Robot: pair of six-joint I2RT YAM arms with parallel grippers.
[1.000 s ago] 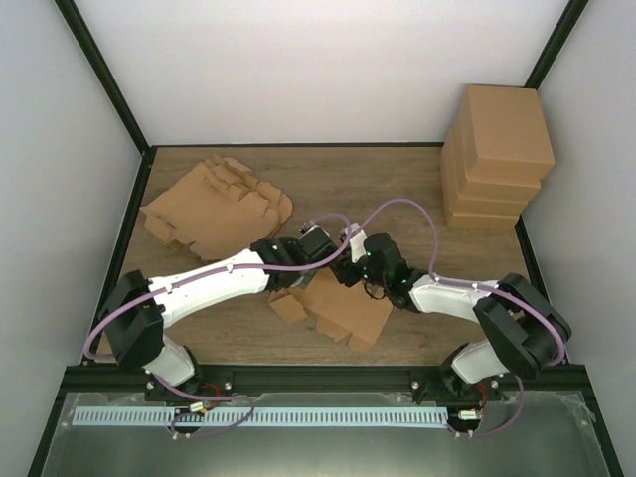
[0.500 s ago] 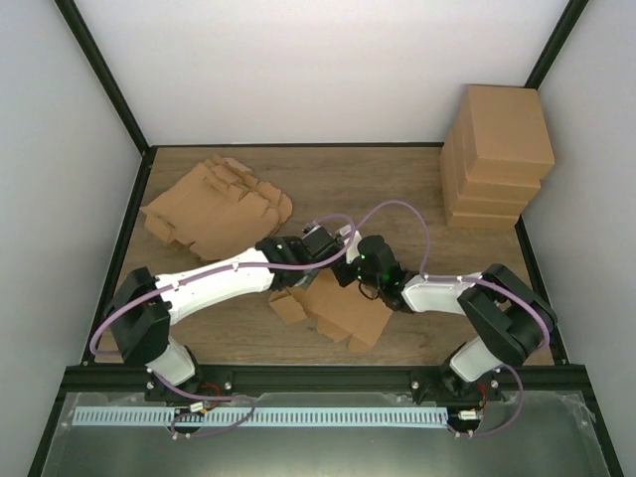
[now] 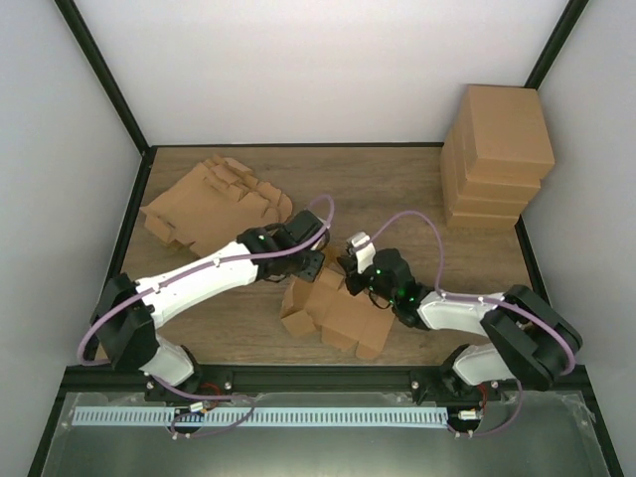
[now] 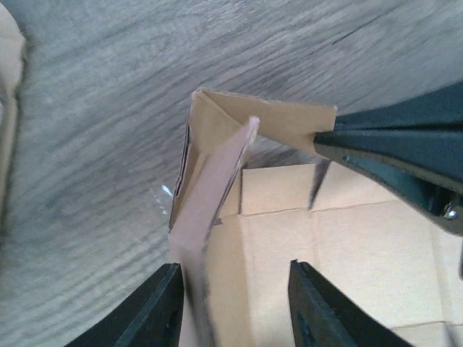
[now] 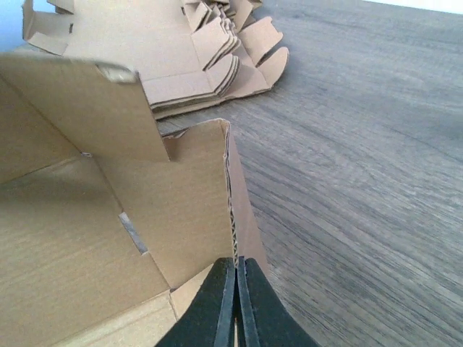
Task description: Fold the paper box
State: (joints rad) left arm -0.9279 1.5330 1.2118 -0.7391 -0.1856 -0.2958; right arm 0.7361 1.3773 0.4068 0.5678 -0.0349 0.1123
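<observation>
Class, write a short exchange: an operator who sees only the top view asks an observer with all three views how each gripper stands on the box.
Operator: Is the right gripper gripping the box?
Observer: Yes. Its wrist view shows it shut on a wall edge.
Operator: And the left gripper?
Observer: Open, its jaws either side of a raised flap.

No writing, label, brand or number could be read; the half-folded brown cardboard box (image 3: pixel 338 314) showed plain faces.
</observation>
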